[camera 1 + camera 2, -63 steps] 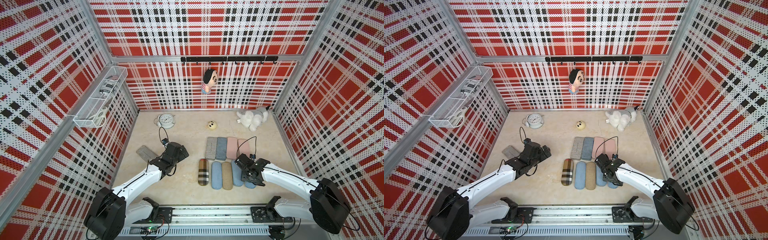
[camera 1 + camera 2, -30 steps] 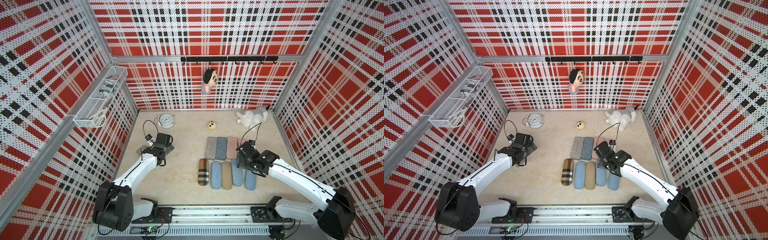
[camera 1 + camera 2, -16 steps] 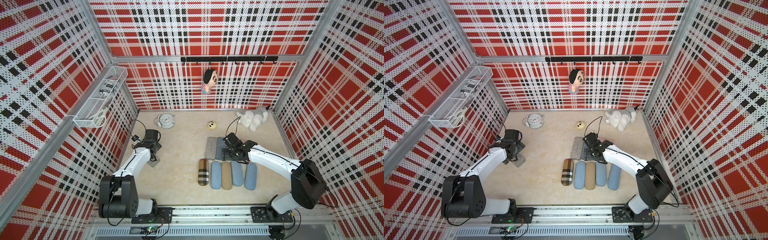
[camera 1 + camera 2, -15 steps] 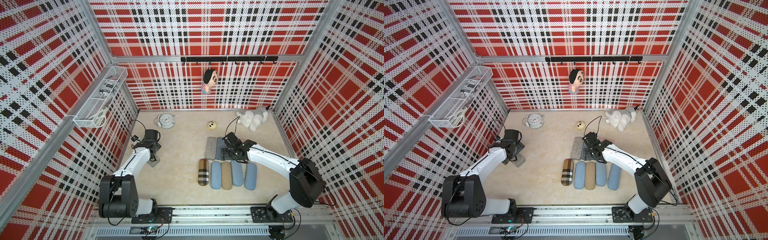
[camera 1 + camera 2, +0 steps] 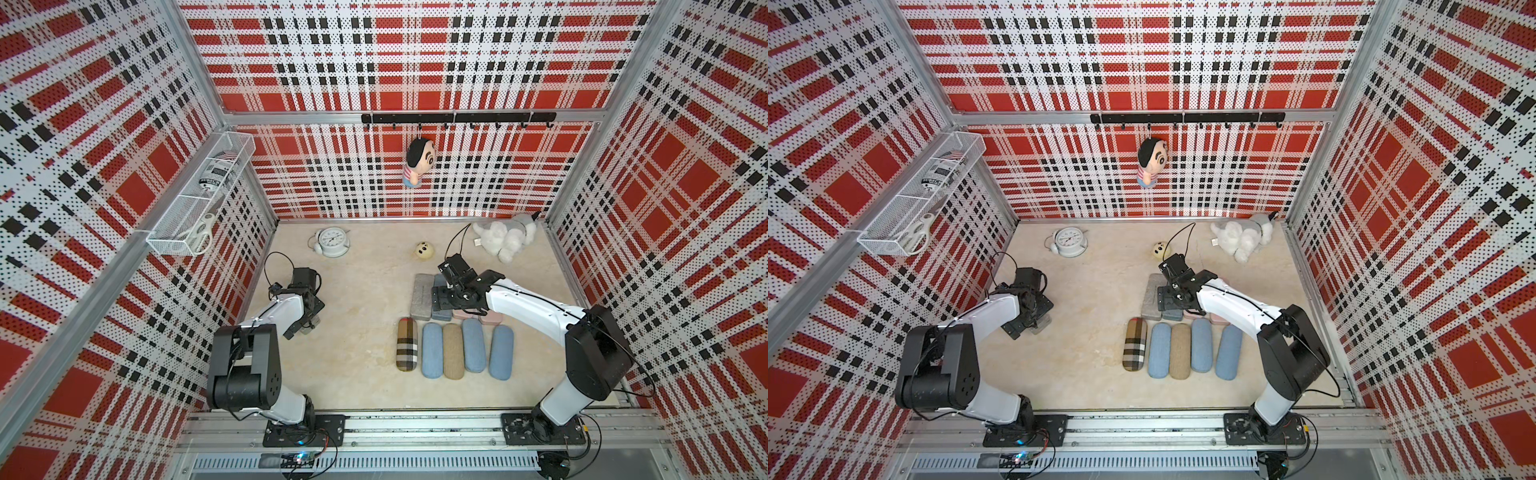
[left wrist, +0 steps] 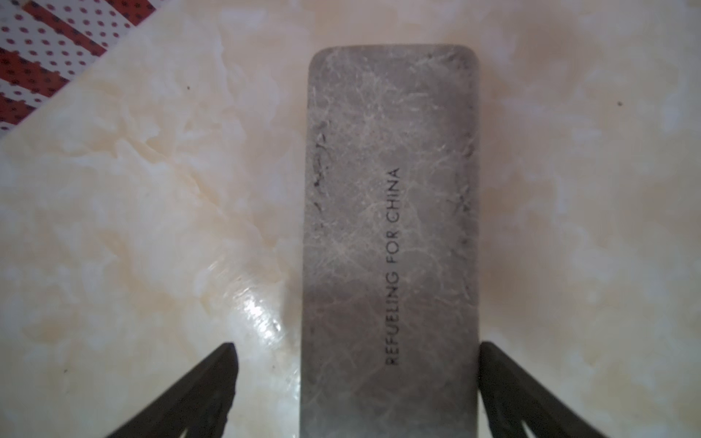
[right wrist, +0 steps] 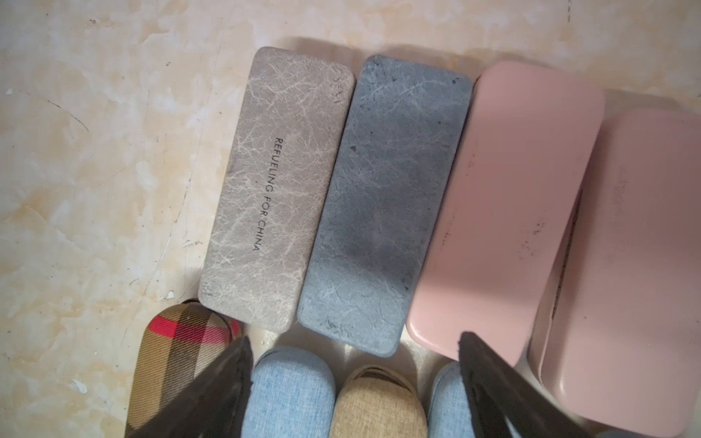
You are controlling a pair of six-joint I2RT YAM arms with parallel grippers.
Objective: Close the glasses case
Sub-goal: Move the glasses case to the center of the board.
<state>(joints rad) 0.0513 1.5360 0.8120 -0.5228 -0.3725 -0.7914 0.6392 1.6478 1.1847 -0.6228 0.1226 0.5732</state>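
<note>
1. In both top views the light is bright and even and comes from overhead. The marbled tabletop (image 5: 365, 291) carries only short, soft shadows close under the arms and cases.
2. Wide-angle distortion splays the plaid walls (image 5: 851, 166) outward, and the posts lean toward the picture corners.
3. The left wrist view is soft and warm-toned. A glare streak (image 6: 258, 314) shines on the tabletop beside the gray glasses case (image 6: 390, 189), whose end nearest the gripper lies in shadow. The left gripper (image 6: 356, 345) shows only as dark, blurred fingers (image 6: 197, 398).
4. In the right wrist view a shadow band crosses the blue-gray case (image 7: 379, 212). The pink cases (image 7: 512, 212) blur toward the picture's edge, and the right gripper (image 7: 355, 337) is out of focus.
</note>
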